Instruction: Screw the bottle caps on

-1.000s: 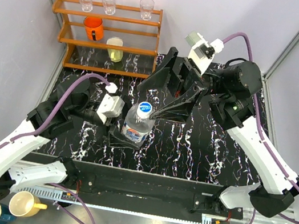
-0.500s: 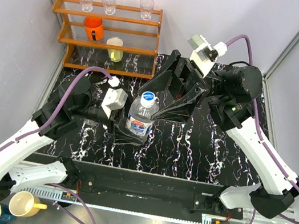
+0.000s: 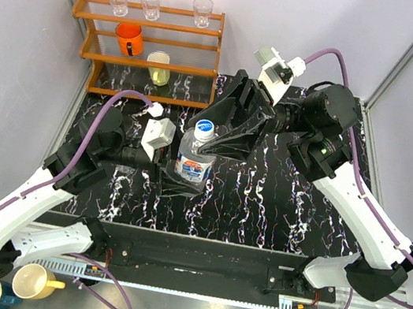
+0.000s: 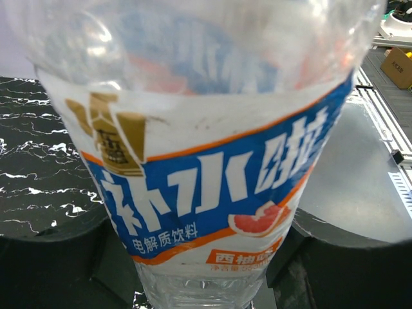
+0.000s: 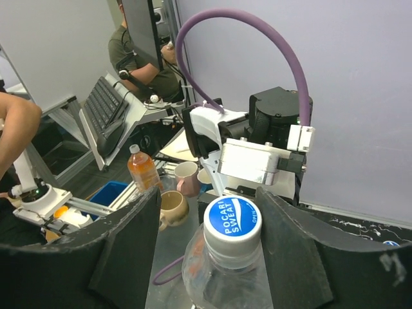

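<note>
Your left gripper (image 3: 184,181) is clamping the lower body of the clear bottle (image 3: 194,159), holding it nearly upright above the black marbled table (image 3: 277,207). In the left wrist view the blue and orange label is filling the frame, with a dark finger (image 4: 45,270) pressing in at each lower side. The white and blue cap (image 5: 233,222) is sitting on the bottle's neck. Your right gripper (image 3: 201,138) is reaching in from the far right with its fingers spread, straddling the cap; the right wrist view is showing a gap on one side, while the other finger (image 5: 286,257) is sitting just beside the cap's edge.
</note>
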{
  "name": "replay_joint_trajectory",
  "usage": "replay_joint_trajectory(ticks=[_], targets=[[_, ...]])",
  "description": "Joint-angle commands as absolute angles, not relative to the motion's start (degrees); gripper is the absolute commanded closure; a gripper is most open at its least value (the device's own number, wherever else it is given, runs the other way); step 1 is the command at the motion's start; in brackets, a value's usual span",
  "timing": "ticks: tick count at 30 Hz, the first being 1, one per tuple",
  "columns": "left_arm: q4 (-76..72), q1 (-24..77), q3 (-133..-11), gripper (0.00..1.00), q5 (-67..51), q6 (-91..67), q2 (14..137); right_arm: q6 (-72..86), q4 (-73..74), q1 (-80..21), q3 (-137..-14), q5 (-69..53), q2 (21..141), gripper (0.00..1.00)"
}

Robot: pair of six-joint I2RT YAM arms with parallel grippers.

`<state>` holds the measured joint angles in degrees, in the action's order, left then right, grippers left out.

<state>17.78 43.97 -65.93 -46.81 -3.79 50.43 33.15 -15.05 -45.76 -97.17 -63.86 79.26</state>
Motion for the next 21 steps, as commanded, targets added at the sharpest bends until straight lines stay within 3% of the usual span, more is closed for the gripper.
replay_joint_trajectory(ticks=[1,8,16,21], targets=[[12.7,43.2,-65.9,0.64,-43.6,-5.3,49.4,31.1,-12.4,-46.6,-98.8,-63.4,78.3,0.35],[12.8,43.0,-65.5,0.64,-43.3,-5.4,48.9,29.6,-10.6,-46.6,-98.1,-61.4,77.0,0.58],[13.6,42.8,-65.6,0.63,-35.3,-5.2,48.3,21.6,-0.4,-46.6,-98.4,-50.6,75.1,0.98],[14.0,42.6,-66.2,0.62,-27.0,-5.3,48.3,13.5,9.6,-48.2,-97.9,-37.3,74.2,1.00]])
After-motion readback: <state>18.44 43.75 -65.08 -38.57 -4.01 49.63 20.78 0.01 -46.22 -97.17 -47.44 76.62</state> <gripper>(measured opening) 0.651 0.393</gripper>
